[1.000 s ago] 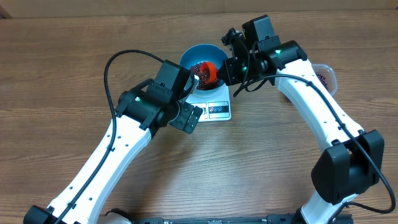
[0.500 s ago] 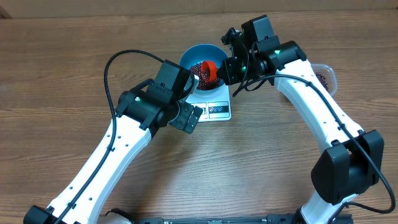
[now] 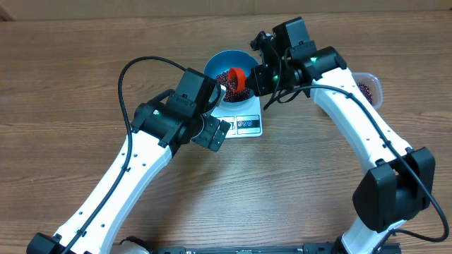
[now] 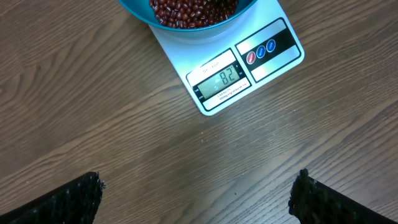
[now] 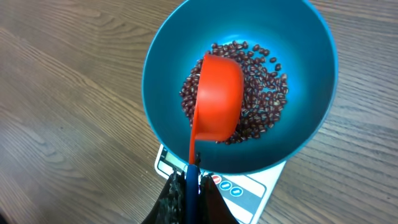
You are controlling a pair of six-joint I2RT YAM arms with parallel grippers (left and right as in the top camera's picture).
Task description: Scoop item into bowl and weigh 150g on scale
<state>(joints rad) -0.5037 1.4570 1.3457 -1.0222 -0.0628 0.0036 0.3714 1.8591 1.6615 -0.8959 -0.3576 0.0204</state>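
The beans lie in a loose heap in the bottom of the blue bowl, and the bowl stands on the white scale, covering the platform's far part and leaving the display strip bare. The scale sits toward the table's far edge, about midway along it, and its display reads 82. An orange-red scoop hangs inside the bowl above the beans, its cup turned on its side so that its rounded back faces the right wrist camera; whether it touches the beans cannot be told. The right gripper reaches over the bowl's rim with its fingers pressed together on the scoop's thin handle. Against the overhead picture a second ago, the scoop and the right wrist have hardly moved; bowl and scale lie as they did. The left gripper hovers over bare wood on the scale's near side, fingers spread wide and empty, unmoved. A clear tub holding more beans stands well to the right.
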